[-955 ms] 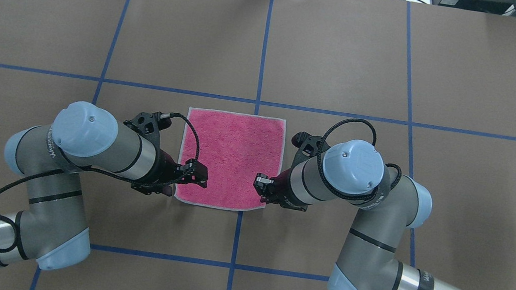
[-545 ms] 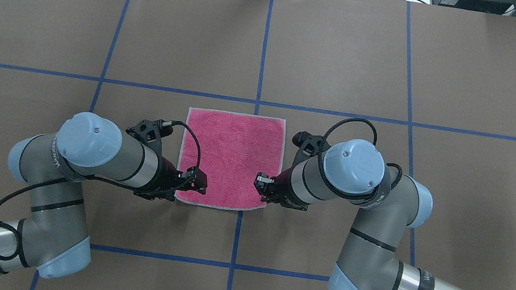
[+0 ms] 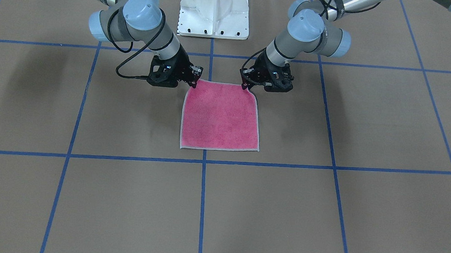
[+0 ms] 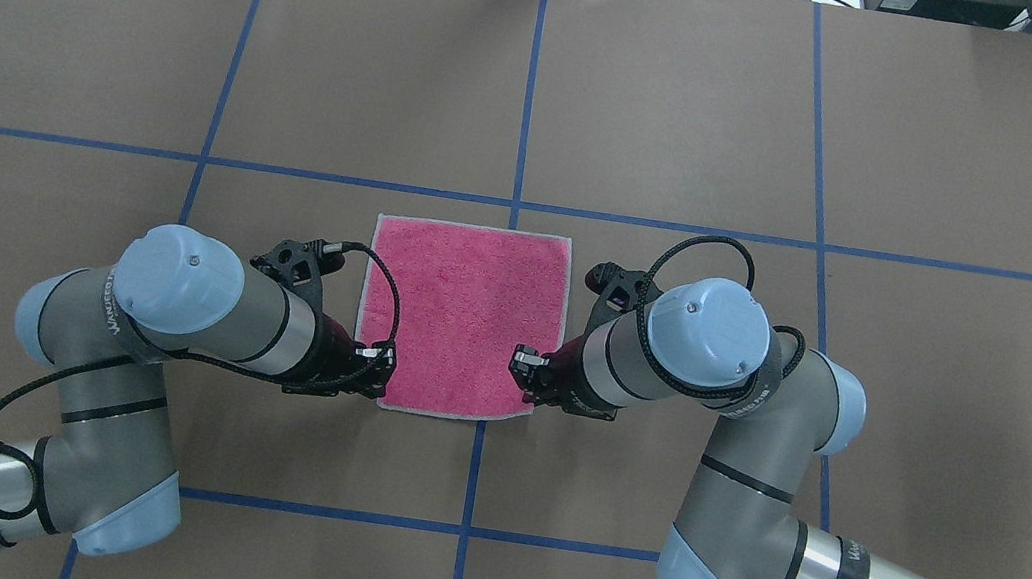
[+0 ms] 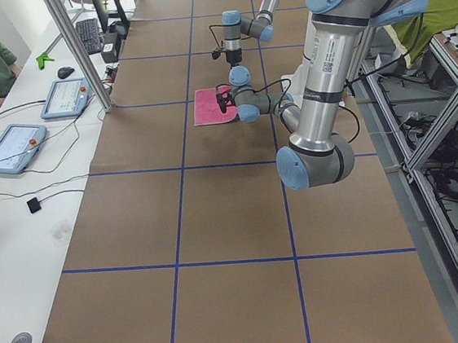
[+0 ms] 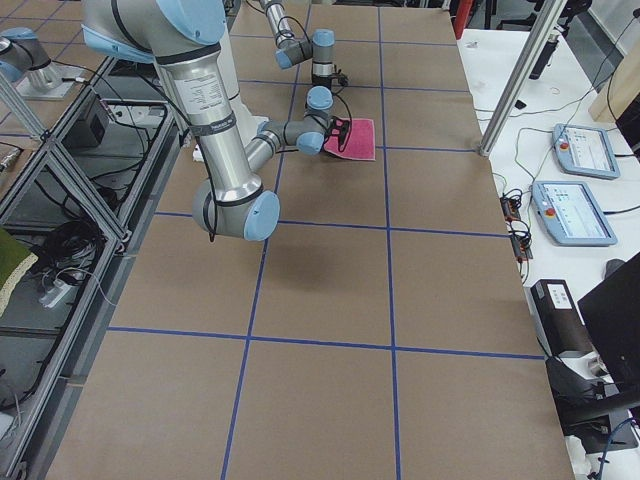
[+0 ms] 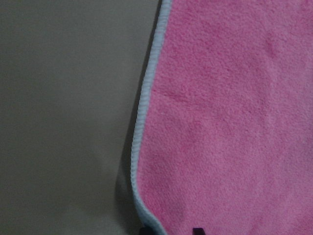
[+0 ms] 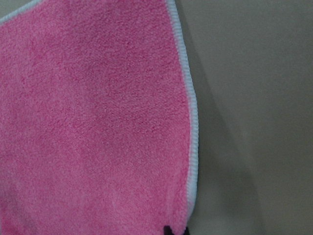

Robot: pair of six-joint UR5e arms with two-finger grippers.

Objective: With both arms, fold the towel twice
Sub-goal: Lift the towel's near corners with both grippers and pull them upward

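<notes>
Towel (image 3: 221, 118) has one robot-side corner pinched by right claw, with left claw (image 3: 246, 86) closing on the other.

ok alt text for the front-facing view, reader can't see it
A pink towel lies unfolded on a brown table gridded with blue tape. From the top, the left gripper, on the view's right, and the right gripper, on its left, each reach a towel corner nearest the robot.

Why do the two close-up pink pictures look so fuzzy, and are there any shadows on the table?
Left wrist view: the camera is very close, so the towel looks soft and fuzzy, with a dark shadow beside its pale edge. Right wrist view: the same. Front-facing view: sharp, with soft grey shadows on the brown table.
</notes>
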